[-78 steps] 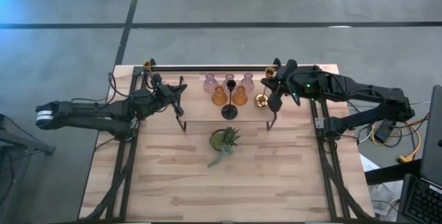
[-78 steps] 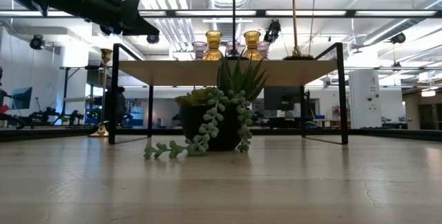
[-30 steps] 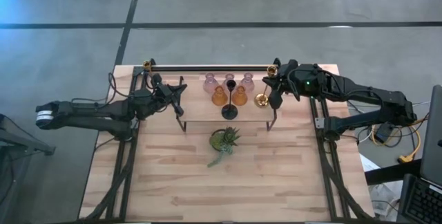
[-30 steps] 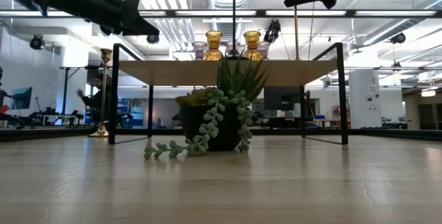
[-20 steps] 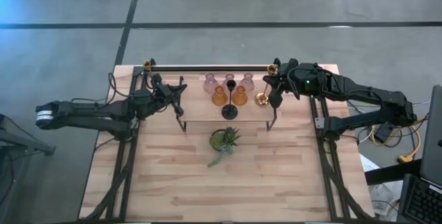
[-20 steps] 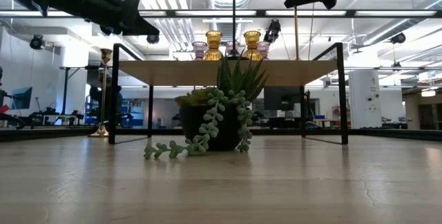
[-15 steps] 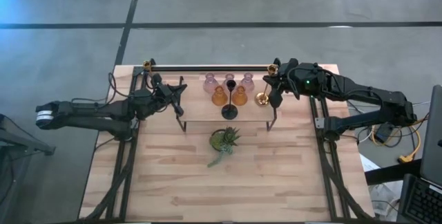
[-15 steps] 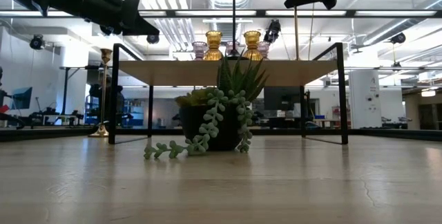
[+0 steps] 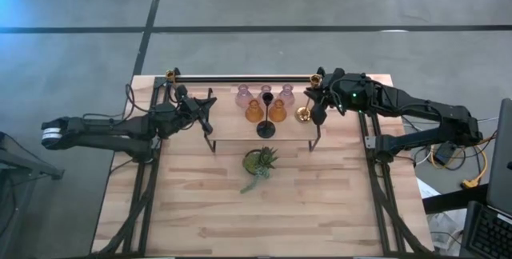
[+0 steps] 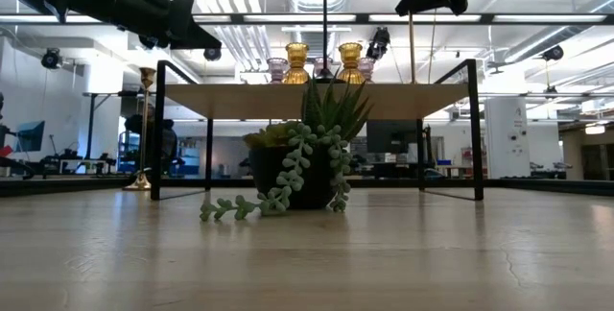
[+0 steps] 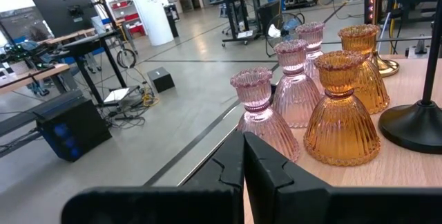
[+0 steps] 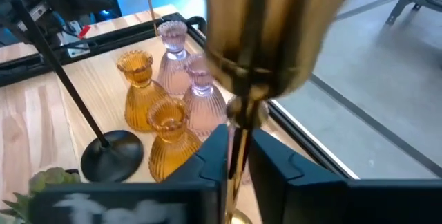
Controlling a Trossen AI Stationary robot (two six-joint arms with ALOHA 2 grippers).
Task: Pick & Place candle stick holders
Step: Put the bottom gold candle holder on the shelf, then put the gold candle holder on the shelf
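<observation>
A low shelf (image 9: 232,135) at the table's far side carries three pink glass holders (image 9: 265,93), two amber ones (image 9: 266,112), a black slim holder (image 9: 265,128) and a brass slim holder (image 9: 303,116) at its right end. A second brass holder (image 10: 146,129) stands on its base on the table by the far left corner. My right gripper (image 9: 317,109) is opening on the shelf's brass holder. My left gripper (image 11: 243,162) is shut and empty, level with the shelf's left end, with the pink holders (image 11: 259,113) just ahead. My right gripper is letting go of the brass holder's thin stem (image 12: 239,137), still between its two fingers, just below the cup (image 12: 266,37). The fingers come level from the table's right side and lie across the stem. The holder is upright (image 10: 412,47); I cannot tell whether its base is clear of the shelf.
A small green potted plant (image 9: 260,161) stands on the table in front of the shelf, trailing toward the near edge. A black rail (image 9: 240,77) runs along the far edge. Bare wood lies on the near half of the table (image 9: 256,219).
</observation>
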